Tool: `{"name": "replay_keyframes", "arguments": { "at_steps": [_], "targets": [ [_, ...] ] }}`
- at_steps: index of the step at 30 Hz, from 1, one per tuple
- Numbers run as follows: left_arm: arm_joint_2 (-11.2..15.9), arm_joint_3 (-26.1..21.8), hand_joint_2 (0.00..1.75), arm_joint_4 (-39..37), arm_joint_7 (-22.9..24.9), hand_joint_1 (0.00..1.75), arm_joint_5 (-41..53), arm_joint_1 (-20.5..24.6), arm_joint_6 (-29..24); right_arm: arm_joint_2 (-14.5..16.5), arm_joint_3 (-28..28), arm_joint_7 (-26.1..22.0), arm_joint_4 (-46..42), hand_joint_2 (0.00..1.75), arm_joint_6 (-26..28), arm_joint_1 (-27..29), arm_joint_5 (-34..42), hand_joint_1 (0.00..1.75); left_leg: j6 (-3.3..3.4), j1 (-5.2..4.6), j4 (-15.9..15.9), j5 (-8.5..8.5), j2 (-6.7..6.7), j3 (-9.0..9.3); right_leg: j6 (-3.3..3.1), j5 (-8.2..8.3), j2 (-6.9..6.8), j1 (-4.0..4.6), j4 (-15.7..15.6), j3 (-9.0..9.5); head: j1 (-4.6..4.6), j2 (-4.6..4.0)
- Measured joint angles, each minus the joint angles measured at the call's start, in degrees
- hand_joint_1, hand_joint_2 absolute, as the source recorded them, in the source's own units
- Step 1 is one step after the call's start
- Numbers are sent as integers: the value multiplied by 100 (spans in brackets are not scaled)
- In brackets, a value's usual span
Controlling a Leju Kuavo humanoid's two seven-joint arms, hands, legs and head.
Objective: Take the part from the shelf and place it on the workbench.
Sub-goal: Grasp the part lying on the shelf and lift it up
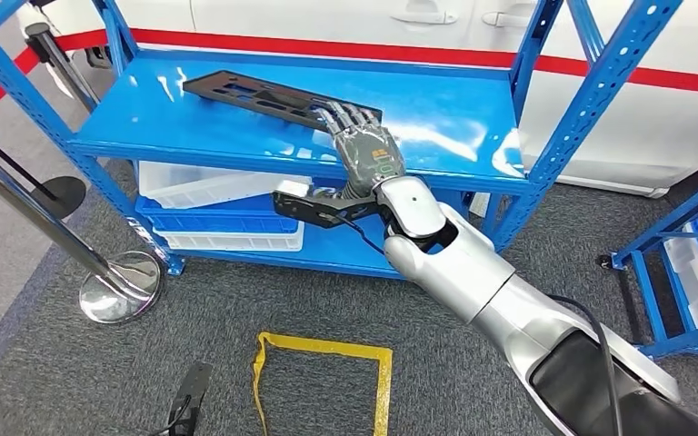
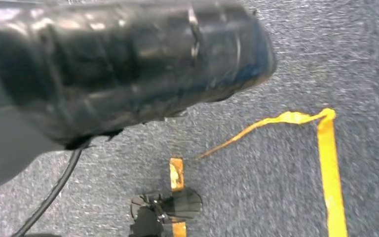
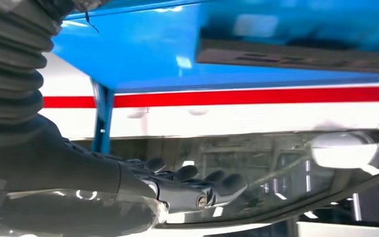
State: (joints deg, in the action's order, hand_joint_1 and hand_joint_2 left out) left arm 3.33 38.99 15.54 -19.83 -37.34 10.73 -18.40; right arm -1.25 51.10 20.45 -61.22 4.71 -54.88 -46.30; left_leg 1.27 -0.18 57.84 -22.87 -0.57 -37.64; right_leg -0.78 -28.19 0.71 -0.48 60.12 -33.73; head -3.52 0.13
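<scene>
The right robot hand [image 1: 370, 150] reaches over the blue metal shelf [image 1: 191, 127], fingers resting on the near end of the flat black perforated plastic part [image 1: 264, 95], which extends beyond its fingertips; the hand is open, not gripping it.

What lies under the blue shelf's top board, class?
Under the top board sit white bins and a blue tray on the lower shelf. The robot hand and its arm cover the right part, so what lies there cannot be seen.
</scene>
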Motion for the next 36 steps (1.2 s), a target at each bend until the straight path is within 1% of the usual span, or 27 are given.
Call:
{"name": "replay_keyframes", "arguments": {
  "at_steps": [1, 2, 4, 5, 6, 7, 9, 10, 11, 13, 15, 16, 17, 18, 20, 21, 22, 23, 24, 25, 26, 27, 29, 31, 33, 35, 36],
  "targets": [
    [0, 0, 0, 0, 20, 0, 21, -3, 5, 7, 10, -25, 25, 175, -11, -6, -16, 0, 22, 15, -54, 1, 1, 44, 17, -64, -9, 1, 101, -46, 8, 0],
    [0, 0, 0, 0, 49, 0, 46, -5, 12, 13, 21, -48, 47, 175, -25, -13, -43, 0, 47, 29, -100, -2, 4, 93, 29, -169, -15, 2, 321, -155, 14, 0],
    [2, 0, 0, 0, 111, 0, 84, -7, 33, 23, 56, -86, 102, 175, -57, 5, -103, 0, 86, 21, -114, -42, 8, 154, 45, -403, -22, -4, 1024, -547, 22, 0],
    [3, 0, 0, 0, 140, 0, 94, -14, 43, 25, 75, -97, 136, 175, -70, 32, -132, 0, 99, 20, -106, -69, 7, 179, 57, -451, -22, -8, 1327, -749, 22, 0],
    [3, 0, 0, -1, 162, 0, 98, -27, 50, 27, 96, -108, 171, 175, -81, 61, -156, 0, 102, 22, -94, -102, 4, 205, 70, -395, -23, -14, 1464, -882, 23, 0],
    [3, 0, 0, -1, 185, 0, 100, -45, 55, 30, 113, -119, 204, 175, -90, 80, -178, 0, 97, 25, -73, -139, -1, 231, 82, -238, -24, -24, 1390, -913, 24, 0],
    [2, 0, 0, -3, 223, 0, 104, -82, 61, 48, 151, -141, 258, 175, -117, 78, -217, 0, 62, 33, 1, -236, -13, 274, 94, 209, -28, -49, 786, -732, 25, 0],
    [2, 0, 0, -4, 237, 0, 108, -88, 62, 67, 167, -149, 282, 175, -134, 66, -233, 0, 33, 25, 59, -286, -19, 273, 92, 347, -29, -53, 474, -601, 25, 0],
    [2, 0, 0, -5, 244, 0, 111, -92, 62, 89, 179, -156, 305, 175, -147, 59, -242, 0, 4, 18, 103, -325, -25, 259, 79, 404, -26, -50, 264, -508, 19, 0],
    [3, 0, 0, -7, 252, 0, 116, -100, 62, 130, 190, -166, 344, 175, -161, 62, -263, 0, -44, 12, 149, -357, -30, 231, 38, 357, -13, -23, 137, -442, 7, 0],
    [8, 1, 0, -8, 256, 0, 118, -116, 63, 162, 194, -172, 376, 175, -159, 70, -286, 0, -82, 29, 165, -389, -24, 230, -15, 338, -7, -26, 114, -424, 3, 0],
    [9, 2, 0, -9, 256, 0, 121, -118, 64, 185, 194, -175, 389, 175, -159, 67, -296, 0, -110, 34, 248, -442, -14, 197, -43, 330, -9, -38, 102, -402, -3, 0],
    [10, 2, 0, -9, 256, 0, 123, -118, 66, 212, 195, -177, 398, 175, -158, 64, -304, 0, -142, 42, 445, -538, -5, 100, -68, 320, -12, -49, 90, -375, -13, 0],
    [10, 2, 0, -9, 255, 0, 123, -118, 67, 241, 197, -178, 408, 175, -160, 62, -312, 0, -175, 53, 750, -663, 6, -60, -92, 306, -14, -49, 85, -352, -24, 0],
    [8, 2, 0, -9, 258, 0, 124, -122, 68, 282, 205, -181, 432, 175, -162, 69, -333, 0, -216, 69, 1471, -880, 12, -485, -126, 272, -15, -34, 84, -315, -34, 0],
    [8, 2, 0, -9, 263, 0, 125, -131, 68, 298, 210, -181, 447, 175, -164, 77, -349, 0, -220, 73, 1673, -882, 12, -635, -133, 255, -13, -27, 84, -293, -34, 0],
    [8, 2, 0, -9, 270, 0, 128, -139, 68, 309, 214, -182, 463, 175, -165, 84, -368, 0, -215, 74, 1663, -772, 12, -684, -135, 234, -10, -23, 84, -265, -34, 0],
    [8, 2, 0, -9, 277, 0, 132, -142, 68, 325, 216, -184, 476, 175, -165, 87, -387, 0, -202, 74, 1423, -564, 12, -612, -132, 211, -5, -20, 84, -228, -33, 0],
    [8, 2, 0, -9, 282, 0, 137, -141, 69, 345, 216, -185, 486, 175, -164, 85, -404, 0, -184, 73, 1026, -320, 13, -457, -126, 184, 0, -20, 84, -188, -33, 0],
    [8, 2, 0, -9, 290, 0, 141, -135, 70, 365, 216, -188, 493, 175, -163, 79, -416, 0, -165, 63, 646, -147, 12, -276, -115, 161, 5, -13, 77, -155, -32, 0],
    [8, 2, 0, -9, 293, 0, 146, -125, 73, 388, 217, -192, 497, 175, -163, 70, -424, 0, -141, 45, 334, -52, 9, -129, -99, 145, 10, -8, 68, -136, -32, 0],
    [8, 2, 0, -9, 298, 0, 149, -117, 75, 406, 217, -194, 503, 175, -163, 63, -430, 0, -121, 27, 166, -37, 6, -45, -77, 139, 14, -5, 51, -128, -32, 0],
    [9, 2, 0, -9, 307, 0, 157, -112, 81, 434, 220, -203, 516, 175, -162, 57, -440, 0, -77, -2, 76, -78, -1, 0, -25, 138, 16, -6, 8, -118, -32, 0],
    [6, 2, 0, -9, 319, 0, 180, -122, 86, 457, 221, -232, 527, 175, -157, 52, -473, 0, -26, 24, 2, -67, 4, 59, 24, 68, 1, -2, 74, -138, -27, 0],
    [2, 2, 0, -9, 334, 0, 209, -120, 89, 489, 221, -275, 532, 175, -152, 39, -520, 0, 38, 44, -67, -67, 13, 142, 42, -152, -13, 5, 497, -329, -21, 0],
    [1, 3, 0, -9, 348, 0, 220, -105, 90, 517, 225, -304, 544, 175, -151, 43, -547, 0, 88, 30, -68, -105, 16, 190, 52, -416, -14, 2, 1248, -732, -22, 0],
    [1, 3, 0, -9, 354, 0, 221, -101, 90, 524, 231, -310, 553, 175, -152, 52, -554, 0, 96, 29, -59, -128, 14, 210, 64, -449, -16, -4, 1509, -901, -22, 0]
  ]
}}
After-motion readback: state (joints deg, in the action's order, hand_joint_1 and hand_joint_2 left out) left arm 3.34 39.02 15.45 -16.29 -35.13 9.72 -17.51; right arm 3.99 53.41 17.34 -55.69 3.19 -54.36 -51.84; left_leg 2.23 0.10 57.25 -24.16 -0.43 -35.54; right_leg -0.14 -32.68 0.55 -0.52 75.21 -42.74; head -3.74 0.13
